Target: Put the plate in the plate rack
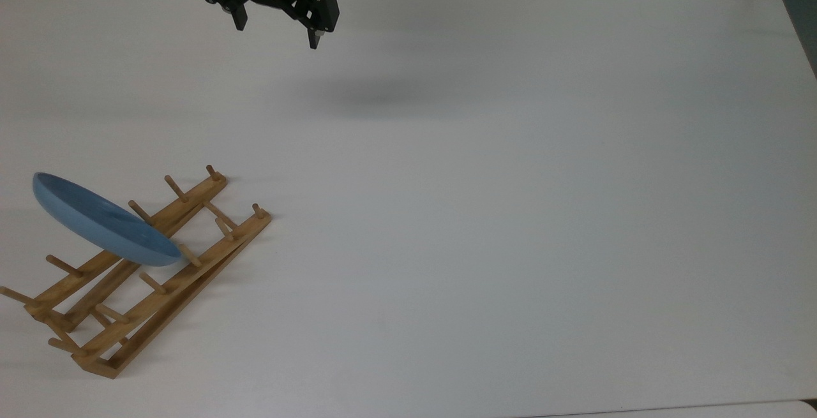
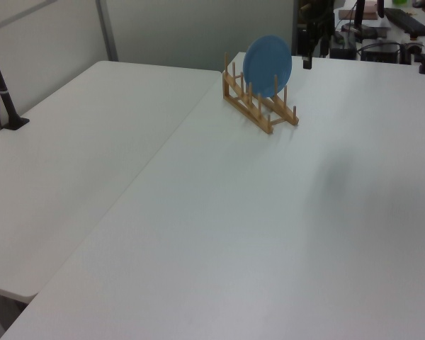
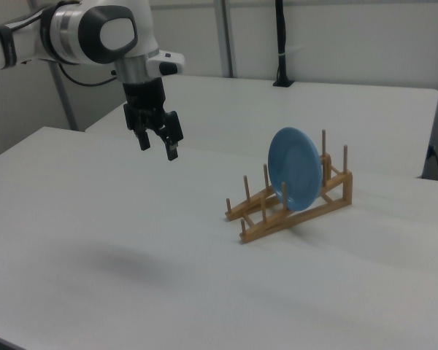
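Black jaws spread wide and empty, high above the table (image 1: 510, 214), well apart from the racked plate (image 1: 102, 220).

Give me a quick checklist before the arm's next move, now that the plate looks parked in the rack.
1. Plate stands on edge between the pegs of the plate rack: ok.
2. Claw open and holding nothing: ok.
3. Claw apart from plate and rack, up above the table: ok.
4. Rack flat on the table, not tipped: ok.
5. Plate fully settled against a peg, free of wobble: cannot tell.
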### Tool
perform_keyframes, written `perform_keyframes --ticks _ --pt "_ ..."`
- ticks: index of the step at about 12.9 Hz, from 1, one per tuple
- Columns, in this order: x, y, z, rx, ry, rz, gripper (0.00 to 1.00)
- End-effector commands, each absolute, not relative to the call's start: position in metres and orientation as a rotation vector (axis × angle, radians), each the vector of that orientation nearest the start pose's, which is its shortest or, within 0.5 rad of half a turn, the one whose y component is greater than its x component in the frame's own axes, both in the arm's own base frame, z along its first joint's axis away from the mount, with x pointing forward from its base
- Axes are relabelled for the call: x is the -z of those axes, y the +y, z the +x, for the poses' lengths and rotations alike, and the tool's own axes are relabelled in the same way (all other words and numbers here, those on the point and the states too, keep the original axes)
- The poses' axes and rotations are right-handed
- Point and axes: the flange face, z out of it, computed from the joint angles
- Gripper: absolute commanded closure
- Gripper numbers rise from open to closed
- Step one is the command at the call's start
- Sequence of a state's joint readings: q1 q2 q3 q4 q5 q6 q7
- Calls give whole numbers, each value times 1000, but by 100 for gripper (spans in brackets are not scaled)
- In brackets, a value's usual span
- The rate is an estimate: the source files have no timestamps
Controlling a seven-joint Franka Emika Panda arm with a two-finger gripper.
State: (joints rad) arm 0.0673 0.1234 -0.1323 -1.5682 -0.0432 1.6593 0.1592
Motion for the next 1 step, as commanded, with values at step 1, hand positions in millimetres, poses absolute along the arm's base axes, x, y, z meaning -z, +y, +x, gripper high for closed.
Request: perform_keyframes --ticks 1 --pt "-563 -44 586 -63 326 -3166 0"
